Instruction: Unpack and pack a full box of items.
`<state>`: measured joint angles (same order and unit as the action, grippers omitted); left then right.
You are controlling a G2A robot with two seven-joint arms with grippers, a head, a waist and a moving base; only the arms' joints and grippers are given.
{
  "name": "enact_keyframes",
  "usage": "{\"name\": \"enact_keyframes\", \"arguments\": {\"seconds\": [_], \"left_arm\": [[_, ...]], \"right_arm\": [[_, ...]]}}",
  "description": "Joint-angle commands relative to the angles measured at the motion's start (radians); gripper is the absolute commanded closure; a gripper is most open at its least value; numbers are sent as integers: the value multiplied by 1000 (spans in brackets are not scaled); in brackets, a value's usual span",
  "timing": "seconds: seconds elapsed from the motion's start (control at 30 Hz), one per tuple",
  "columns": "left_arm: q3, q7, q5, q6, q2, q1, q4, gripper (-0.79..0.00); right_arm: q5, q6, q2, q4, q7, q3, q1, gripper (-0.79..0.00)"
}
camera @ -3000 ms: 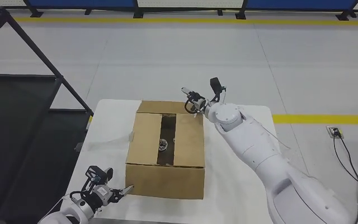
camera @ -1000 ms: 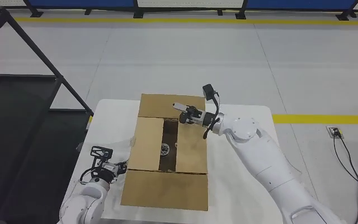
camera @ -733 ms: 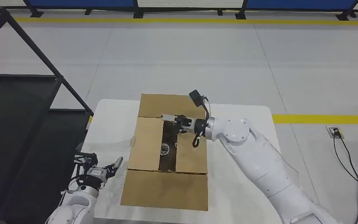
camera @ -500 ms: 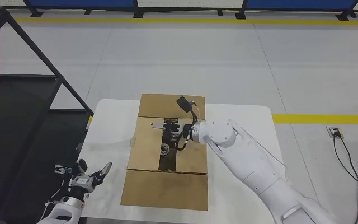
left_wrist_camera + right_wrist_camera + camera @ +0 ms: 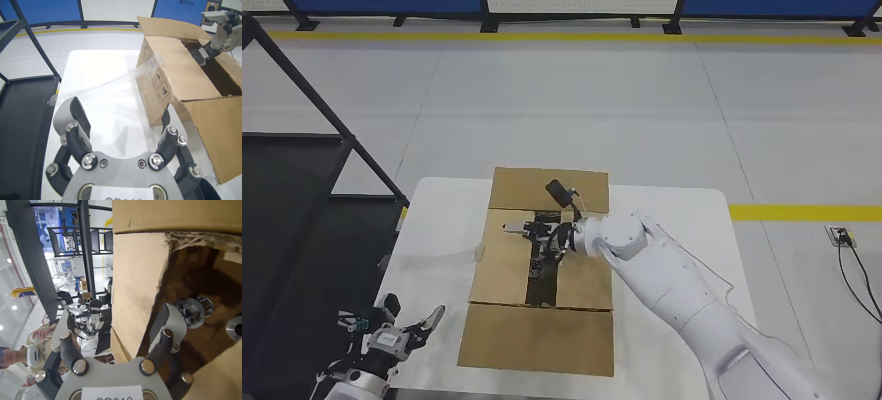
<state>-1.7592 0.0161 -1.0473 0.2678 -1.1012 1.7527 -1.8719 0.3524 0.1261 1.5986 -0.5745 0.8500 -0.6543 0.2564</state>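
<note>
Right pincer [image 5: 522,229] stood open astride a top flap's edge, one finger in the slot. Left pincer [image 5: 121,106] gaped wide at lower left over the white surface [image 5: 432,250]. The box [image 5: 497,270] sat mid-frame, clear tape [image 5: 113,79] trailing off its left side and metal parts [image 5: 191,311] inside.

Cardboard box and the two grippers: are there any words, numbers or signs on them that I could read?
Cardboard box: no words or numbers legible.
Box side: a column of black-framed pictograms, one an umbrella; signs, no text.
Left gripper: left label on its base, cut by the picture's edge, unreadable.
Right gripper: right label, likewise cut off, unreadable.
</note>
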Motion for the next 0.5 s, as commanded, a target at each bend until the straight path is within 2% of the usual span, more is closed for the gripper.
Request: {"name": "enact_keyframes", "arguments": {"seconds": [0.0, 0.23, 0.47], "left_arm": [[0, -3, -8, 11, 0, 8, -11, -785], [13, -14, -68, 36, -2, 46, -80, -785], [45, -5, -152, 42, -3, 75, -165, -785]], "right_arm": [[44, 33, 13, 42, 28, -10, -8, -785], [151, 136, 41, 118, 106, -52, -33, -785], [165, 161, 67, 105, 118, -57, -50, -785]]}}
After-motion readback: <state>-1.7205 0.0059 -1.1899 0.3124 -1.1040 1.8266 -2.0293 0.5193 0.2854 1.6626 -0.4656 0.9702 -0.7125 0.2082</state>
